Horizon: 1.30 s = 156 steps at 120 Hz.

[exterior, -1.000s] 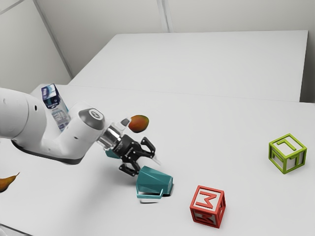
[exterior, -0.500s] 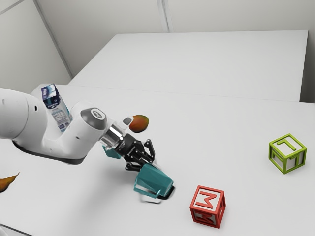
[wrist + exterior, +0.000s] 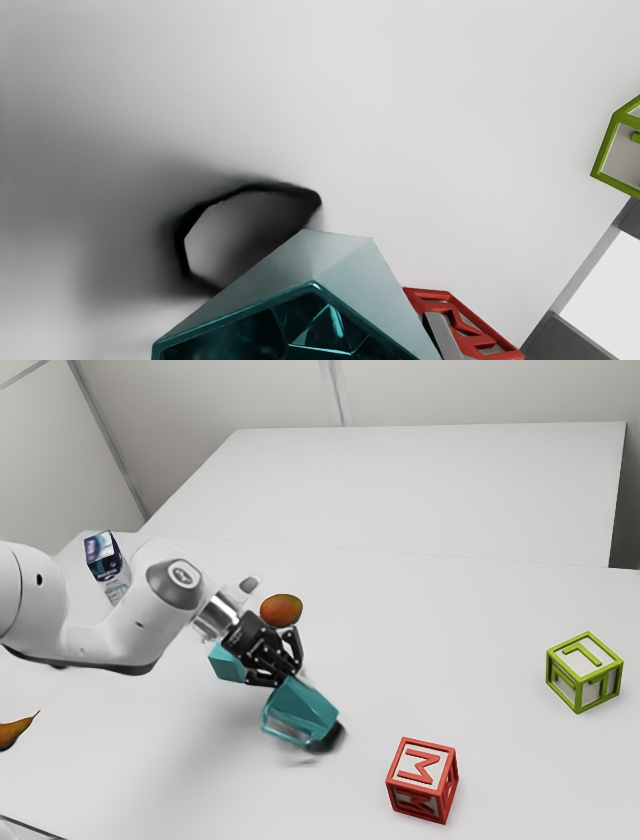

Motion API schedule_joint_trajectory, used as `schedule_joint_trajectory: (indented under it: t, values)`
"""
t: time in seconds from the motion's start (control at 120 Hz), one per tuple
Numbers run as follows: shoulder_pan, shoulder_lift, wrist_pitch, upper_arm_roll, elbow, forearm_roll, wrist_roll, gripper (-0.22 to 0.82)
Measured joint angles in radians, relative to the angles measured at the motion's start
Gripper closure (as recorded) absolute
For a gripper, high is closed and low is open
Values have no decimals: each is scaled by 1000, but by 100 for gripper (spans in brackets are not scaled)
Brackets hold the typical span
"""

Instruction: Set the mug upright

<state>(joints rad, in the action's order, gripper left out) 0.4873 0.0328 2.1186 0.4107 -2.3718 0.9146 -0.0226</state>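
Being clamped on from two sides near the rim, the teal mug (image 3: 305, 707) is held tilted by the black jaws, a little below and left of the exterior frame's centre. Its open mouth is turned up toward the jaws, its base is angled down to the frame's lower right, and its handle (image 3: 287, 734) is seen at its lower left. The desk (image 3: 490, 780) is darkened by shadow beneath. At lower right of centre a red letter block (image 3: 423, 780) is seen.
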Motion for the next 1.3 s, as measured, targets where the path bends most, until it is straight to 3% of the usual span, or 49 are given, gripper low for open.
schedule_joint_trajectory:
  t: [0.3, 0.583, 0.858, 1.3]
  values:
    - [-77, 12, 5, 50, 125, -219, 35, 78]
    - [-36, 12, 11, 69, 215, -453, 83, 78]
    - [-74, 3, -12, 70, 306, -713, 158, 78]
    - [-91, -37, -106, 78, 352, -888, 284, 78]
